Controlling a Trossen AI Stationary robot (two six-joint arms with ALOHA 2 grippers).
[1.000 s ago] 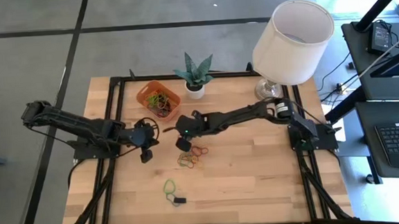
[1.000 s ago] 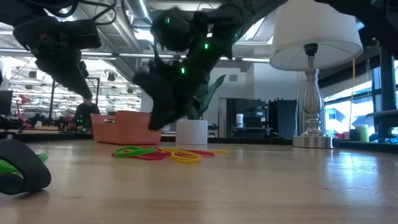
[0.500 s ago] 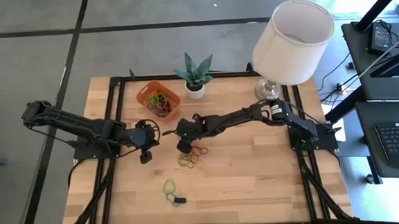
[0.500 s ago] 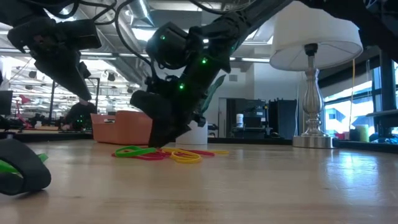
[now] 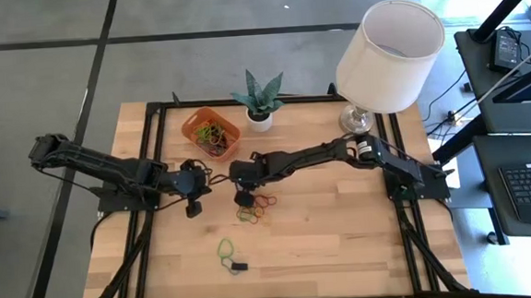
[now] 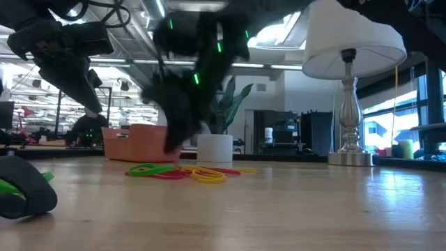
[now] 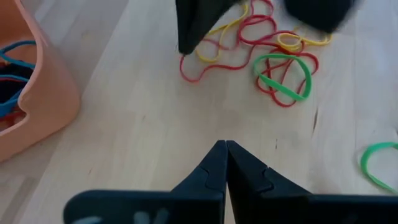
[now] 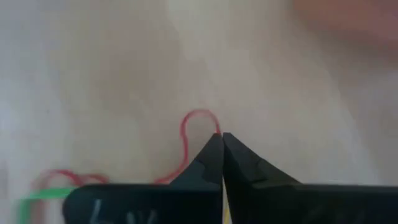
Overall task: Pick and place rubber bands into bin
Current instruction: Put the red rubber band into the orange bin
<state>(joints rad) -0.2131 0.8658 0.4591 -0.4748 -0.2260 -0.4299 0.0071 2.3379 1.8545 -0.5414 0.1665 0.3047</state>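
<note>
A loose pile of red, yellow and green rubber bands point(image 5: 258, 209) lies mid-table, also seen in the low view point(image 6: 182, 171) and the left wrist view point(image 7: 273, 59). The orange bin point(image 5: 211, 132) stands at the far left beside a potted plant and holds several bands. My right gripper point(image 5: 242, 198) is at the pile's left edge, shut on a red band point(image 8: 189, 127). My left gripper point(image 7: 225, 147) hangs shut over bare wood left of the pile point(image 5: 194, 207). A separate green band point(image 5: 226, 251) lies nearer the front edge. My right gripper pinches one end of a red band point(image 8: 214, 132) at its fingertips, the fingers slanting down from the table's right. The band's loop point(image 7: 186, 70) curves away from the fingertips and, beyond them, lies slack on the wood, trailing back into the pile.
A white pot with a spiky plant point(image 5: 260, 118) stands just right of the bin. A lamp point(image 5: 384, 54) occupies the far right corner. A small black object point(image 5: 239, 266) sits by the green band near the front. Bare wood stretches across the table's right half.
My right gripper has dipped to the pile's left edge, shut its fingers there on the red band, and shifted a little toward the table's front edge. The rest of the pile has stayed where it was.
</note>
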